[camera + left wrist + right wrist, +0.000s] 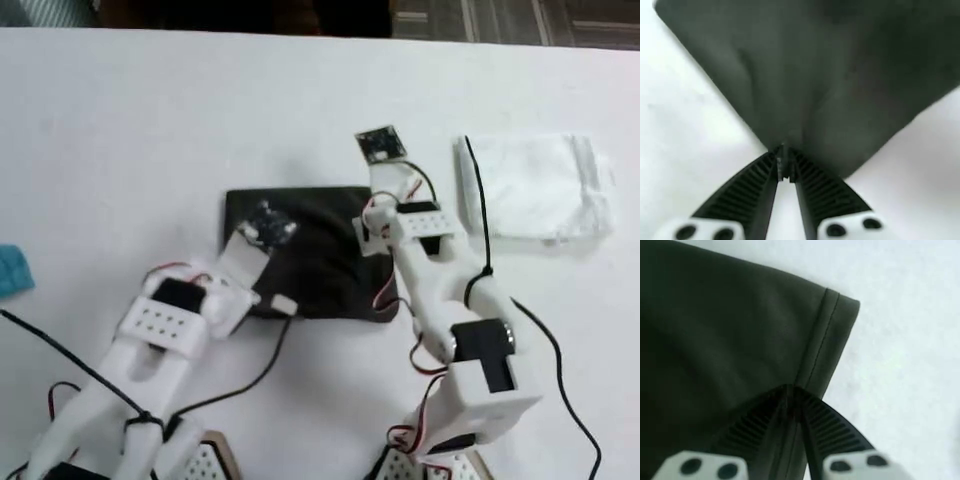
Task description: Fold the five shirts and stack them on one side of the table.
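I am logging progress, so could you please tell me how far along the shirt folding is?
Done: a white shirt lies folded to one side. In hand: left gripper and right gripper are shut on the dark shirt. Left: finishing and stacking it, then the others.

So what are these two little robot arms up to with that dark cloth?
They are folding shirts. Both arms are working on a dark shirt that lies partly folded in the middle of the white table. The left gripper is pinched shut on one edge of it, and the right gripper is pinched shut on a stitched hem near a corner. A white shirt lies already folded on the right arm's side of the table, apart from the dark one.
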### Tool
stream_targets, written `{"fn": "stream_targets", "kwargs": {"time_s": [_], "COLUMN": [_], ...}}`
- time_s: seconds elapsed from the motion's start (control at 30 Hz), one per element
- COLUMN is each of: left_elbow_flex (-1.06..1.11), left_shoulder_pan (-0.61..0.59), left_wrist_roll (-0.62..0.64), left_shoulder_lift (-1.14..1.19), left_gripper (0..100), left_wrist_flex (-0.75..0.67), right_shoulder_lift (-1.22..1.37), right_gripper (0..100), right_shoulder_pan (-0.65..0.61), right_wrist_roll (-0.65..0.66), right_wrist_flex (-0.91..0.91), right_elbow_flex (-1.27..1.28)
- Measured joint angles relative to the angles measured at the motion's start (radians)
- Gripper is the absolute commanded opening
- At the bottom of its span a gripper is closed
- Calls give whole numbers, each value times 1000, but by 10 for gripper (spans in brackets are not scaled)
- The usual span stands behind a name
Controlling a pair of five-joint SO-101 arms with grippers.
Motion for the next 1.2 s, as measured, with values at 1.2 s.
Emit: {"fn": "stream_targets", "kwargs": {"time_s": [1.2], "left_elbow_flex": [-32], "left_shoulder_pan": [104], "left_wrist_roll": [232], "left_shoulder_lift": [-2], "left_gripper": [27], "left_wrist_flex": [-21], "right_shoulder_lift": [3], "right_gripper": [21], "right_shoulder_pan": [9], "right_wrist_roll": [-78], "right_wrist_flex": [-18], "right_elbow_flex": [-6]}}
